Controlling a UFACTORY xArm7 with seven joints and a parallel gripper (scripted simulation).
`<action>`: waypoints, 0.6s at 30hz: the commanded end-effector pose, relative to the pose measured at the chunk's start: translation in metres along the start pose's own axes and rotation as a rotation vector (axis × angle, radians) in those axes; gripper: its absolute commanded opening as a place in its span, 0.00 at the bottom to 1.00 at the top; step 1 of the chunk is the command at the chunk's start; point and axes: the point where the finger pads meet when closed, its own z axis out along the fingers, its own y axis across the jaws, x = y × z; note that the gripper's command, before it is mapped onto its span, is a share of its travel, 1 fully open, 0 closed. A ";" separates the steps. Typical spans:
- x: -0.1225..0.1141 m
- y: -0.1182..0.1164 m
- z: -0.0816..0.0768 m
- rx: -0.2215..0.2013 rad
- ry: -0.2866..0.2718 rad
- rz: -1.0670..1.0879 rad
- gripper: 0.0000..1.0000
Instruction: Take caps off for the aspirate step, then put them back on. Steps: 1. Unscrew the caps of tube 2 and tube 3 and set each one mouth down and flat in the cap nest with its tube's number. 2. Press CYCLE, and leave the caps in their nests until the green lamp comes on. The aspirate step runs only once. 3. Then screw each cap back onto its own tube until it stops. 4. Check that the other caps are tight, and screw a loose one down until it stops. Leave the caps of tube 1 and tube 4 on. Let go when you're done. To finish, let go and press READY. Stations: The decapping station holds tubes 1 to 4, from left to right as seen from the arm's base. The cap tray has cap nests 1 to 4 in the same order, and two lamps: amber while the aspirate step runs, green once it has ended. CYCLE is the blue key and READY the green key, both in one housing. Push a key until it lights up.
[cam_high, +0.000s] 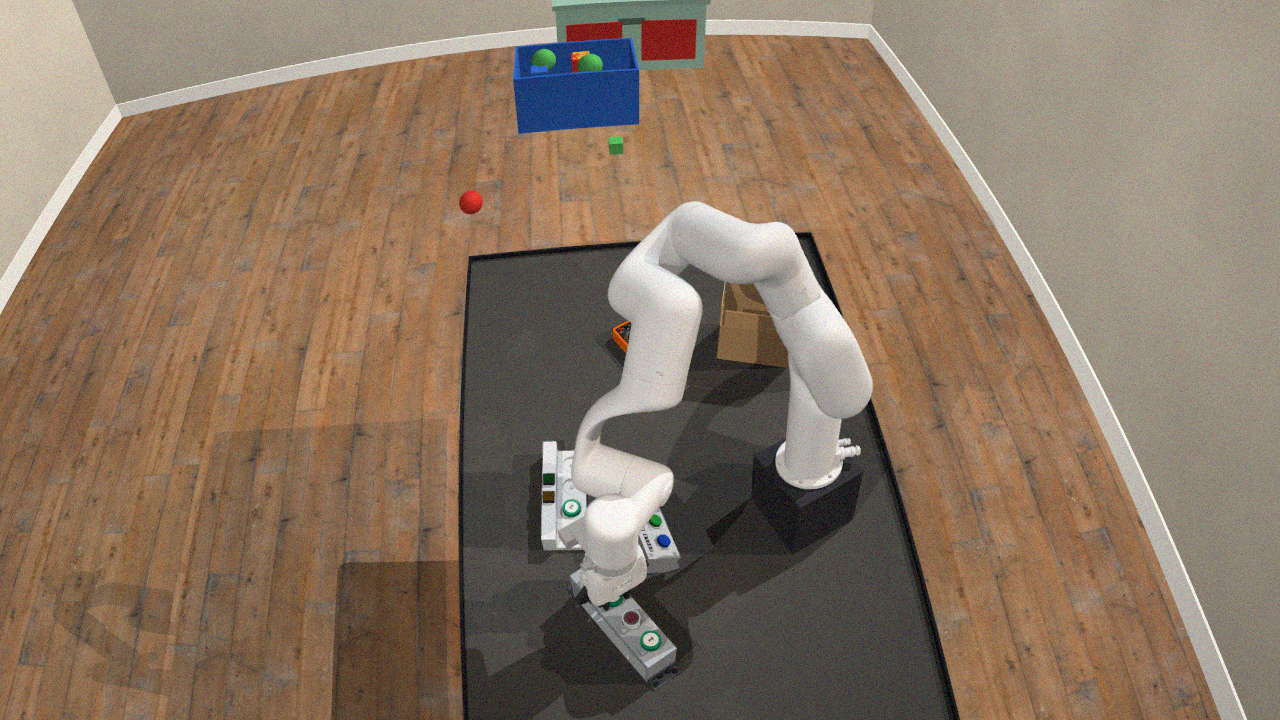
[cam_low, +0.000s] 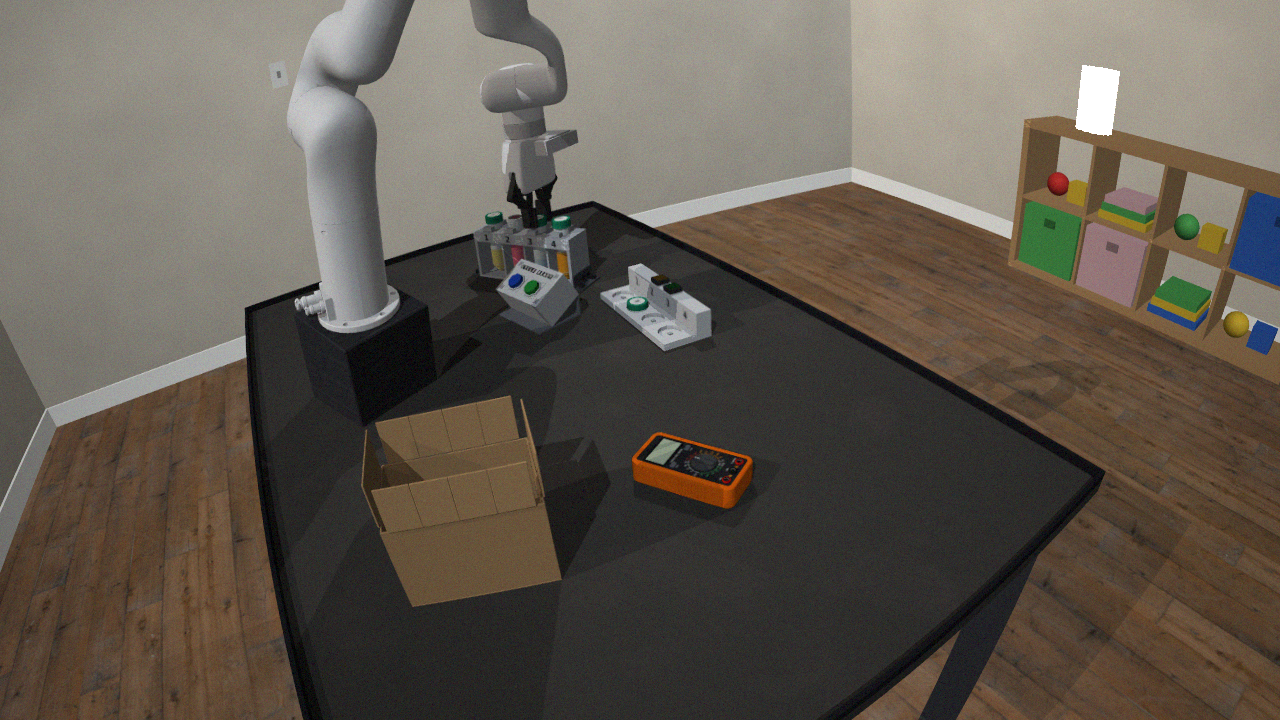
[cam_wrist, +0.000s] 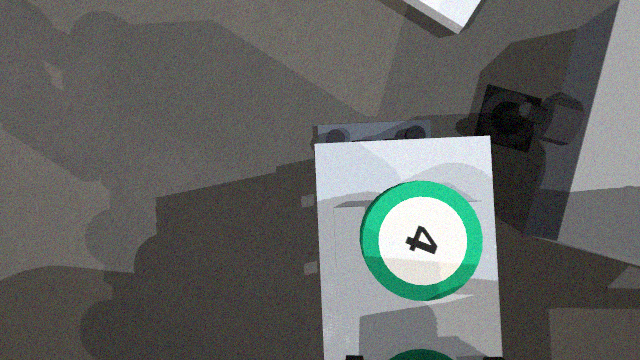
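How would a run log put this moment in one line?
gripper shut on tube 3 cap | cap 2 in tray nest | tube 2 open

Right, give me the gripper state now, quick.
Gripper: closed on the cap of tube 3 at the decapping station.

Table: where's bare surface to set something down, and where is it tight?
Bare patches: between the multimeter and the table's near corner, and between cap tray and multimeter. Tight: tube station, key housing and tray huddle together, where the claw grips tube 3's cap.
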 end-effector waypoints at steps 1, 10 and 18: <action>0.000 -0.002 -0.002 -0.011 -0.024 -0.271 0.00; 0.000 -0.002 -0.002 -0.007 -0.025 -0.612 0.00; 0.000 -0.002 -0.002 -0.004 -0.027 -0.842 0.00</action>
